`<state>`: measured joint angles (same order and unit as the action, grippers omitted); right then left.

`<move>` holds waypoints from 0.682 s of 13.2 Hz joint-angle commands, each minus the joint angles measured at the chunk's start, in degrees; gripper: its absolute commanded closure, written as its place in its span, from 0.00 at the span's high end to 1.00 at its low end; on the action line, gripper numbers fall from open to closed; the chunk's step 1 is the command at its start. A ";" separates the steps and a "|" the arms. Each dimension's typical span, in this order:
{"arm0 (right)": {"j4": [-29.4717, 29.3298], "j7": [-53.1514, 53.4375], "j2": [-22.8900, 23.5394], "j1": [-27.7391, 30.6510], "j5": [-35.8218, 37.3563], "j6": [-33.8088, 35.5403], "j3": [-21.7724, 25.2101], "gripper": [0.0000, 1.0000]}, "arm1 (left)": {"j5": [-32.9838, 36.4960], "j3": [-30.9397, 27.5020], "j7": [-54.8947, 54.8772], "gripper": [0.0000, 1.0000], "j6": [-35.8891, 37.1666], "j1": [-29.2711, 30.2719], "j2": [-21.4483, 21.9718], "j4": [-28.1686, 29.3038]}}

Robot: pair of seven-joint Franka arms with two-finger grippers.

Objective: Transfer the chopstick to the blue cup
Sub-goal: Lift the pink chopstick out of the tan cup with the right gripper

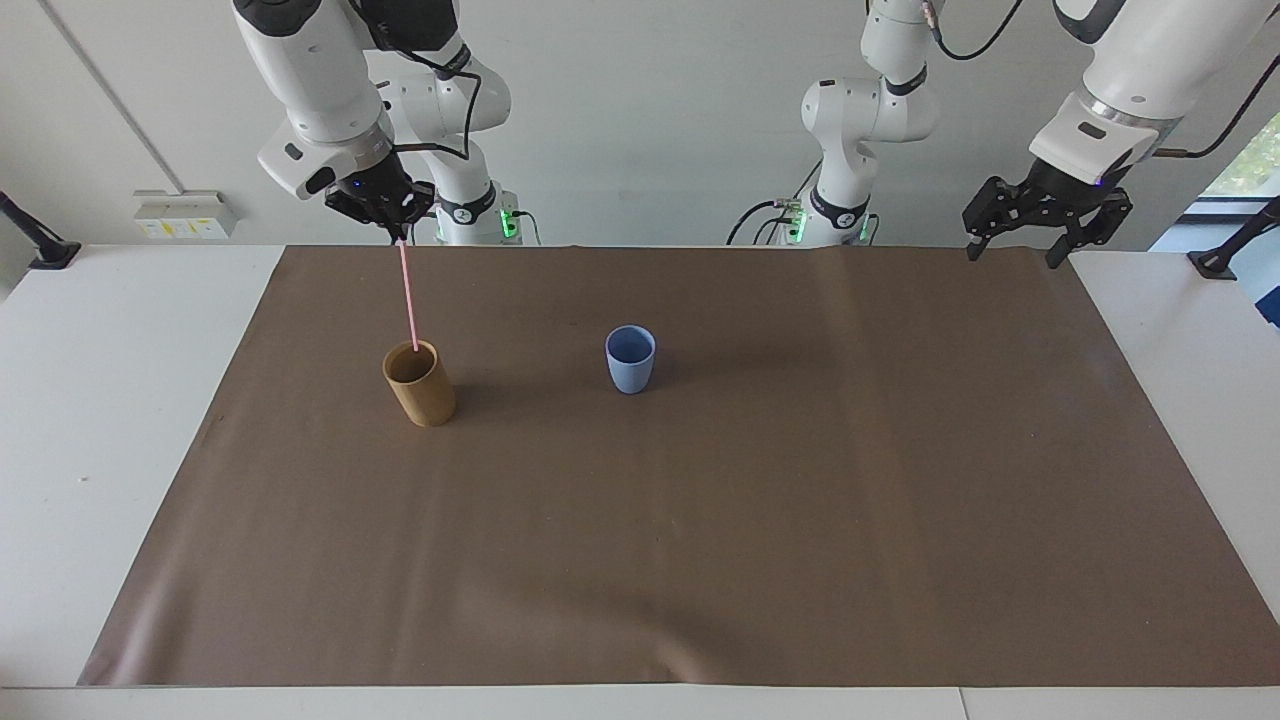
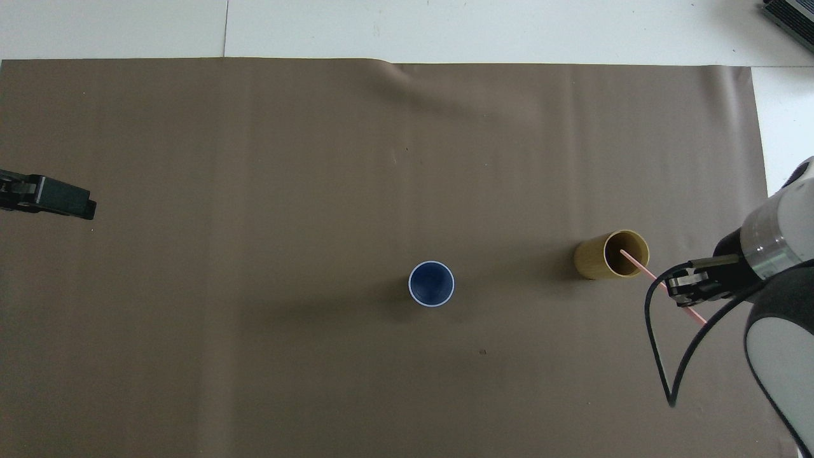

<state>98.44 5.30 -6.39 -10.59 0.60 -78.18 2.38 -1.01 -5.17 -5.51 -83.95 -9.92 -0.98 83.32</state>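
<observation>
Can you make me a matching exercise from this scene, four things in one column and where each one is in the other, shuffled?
Things:
1. chopstick
2. blue cup
3. tan cup
4. left end effector

Places:
A. standing near the middle of the brown mat
B. waiting open over the mat's left end
C. hanging from the shut right end effector, lower tip at a cup's mouth
D. standing toward the right arm's end of the table

Pairs: 1-C, 2-A, 3-D, 4-B
</observation>
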 commanded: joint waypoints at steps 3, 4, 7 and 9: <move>-0.97 11.55 0.33 -0.23 -5.42 -3.71 -8.69 0.00 | 0.66 0.69 -0.38 1.00 1.16 0.96 0.10 -0.70; -1.06 13.66 0.15 -0.23 -7.17 -5.65 -10.01 0.00 | 0.66 0.69 -0.38 1.00 1.16 0.96 0.10 -0.70; -0.97 22.00 0.93 -0.31 -8.69 -8.99 -15.80 0.00 | 0.66 0.69 -0.38 1.00 1.16 0.96 0.10 -0.70; -0.80 27.64 2.51 -1.71 -8.69 -11.28 -19.51 0.00 | 0.66 0.69 -0.38 1.00 1.16 0.96 0.10 -0.70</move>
<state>98.03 28.35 -5.69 -11.87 -7.03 -87.71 -14.39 -1.01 -5.17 -5.51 -83.93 -9.92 -0.98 83.32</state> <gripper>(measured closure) 0.943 0.000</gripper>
